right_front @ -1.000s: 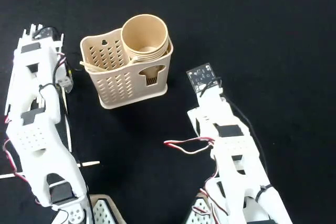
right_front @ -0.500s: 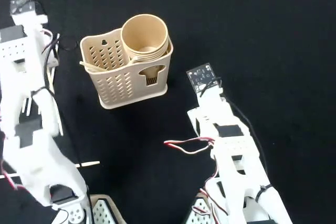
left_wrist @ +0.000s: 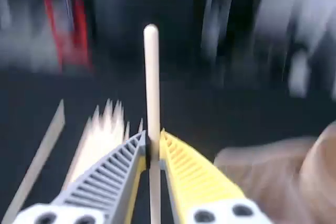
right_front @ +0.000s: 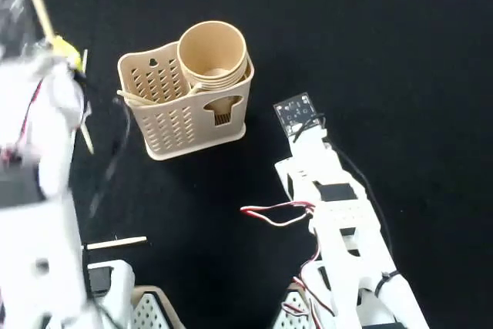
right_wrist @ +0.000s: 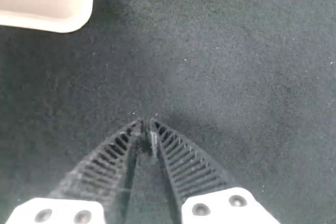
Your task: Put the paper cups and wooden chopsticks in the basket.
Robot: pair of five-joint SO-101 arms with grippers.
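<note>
The beige slotted basket (right_front: 166, 125) stands at the table's back left. A stack of paper cups (right_front: 212, 53) sits in its right part and a wooden chopstick (right_front: 135, 99) lies in its left part. My left gripper (left_wrist: 152, 142) is shut on a wooden chopstick (left_wrist: 151, 77) that sticks out past the fingertips. In the high view this gripper (right_front: 65, 53) is raised left of the basket, with the chopstick (right_front: 40, 11) pointing up and back. Another chopstick (right_front: 115, 243) lies on the cloth near the front left. My right gripper (right_wrist: 143, 127) is shut on nothing, low over the cloth.
The right arm (right_front: 331, 206) stretches from the front edge toward the basket's right side, and a basket corner (right_wrist: 47, 3) shows ahead of its gripper. A pale stick (right_front: 88, 132) shows beside the left arm. Black cloth (right_front: 400, 75) covers the table.
The left arm has risen off the table with the chopstick, swinging up and toward the camera. The right arm, basket and cups have not moved.
</note>
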